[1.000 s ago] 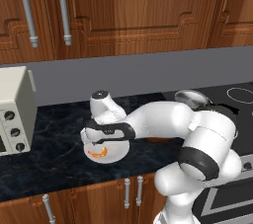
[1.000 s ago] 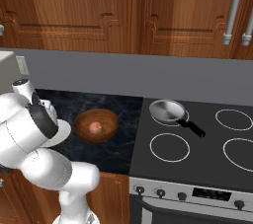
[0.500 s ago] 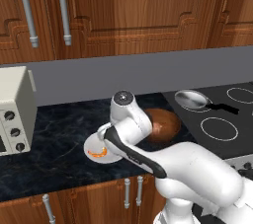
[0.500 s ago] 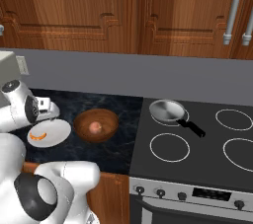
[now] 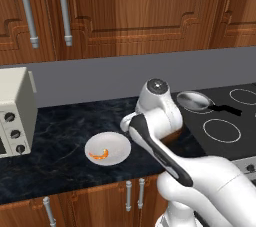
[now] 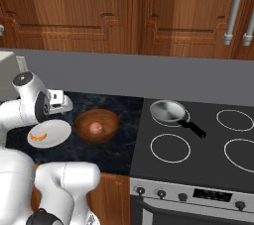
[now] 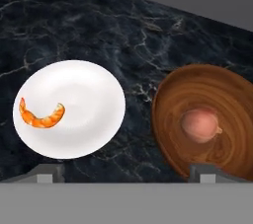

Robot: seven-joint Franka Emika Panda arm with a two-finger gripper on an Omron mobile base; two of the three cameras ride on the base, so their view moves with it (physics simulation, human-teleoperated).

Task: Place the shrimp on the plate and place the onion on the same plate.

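In the left base view, a cream toaster oven stands at the left end of the dark marble counter. The round white plate lies on the counter with the small curved orange shrimp near its left rim. Beside the plate, apart from it, the brown wooden bowl holds the round pinkish-brown onion. The two-finger gripper hangs above both, fingers spread wide and holding nothing. A grey frying pan rests on the black stovetop at the right
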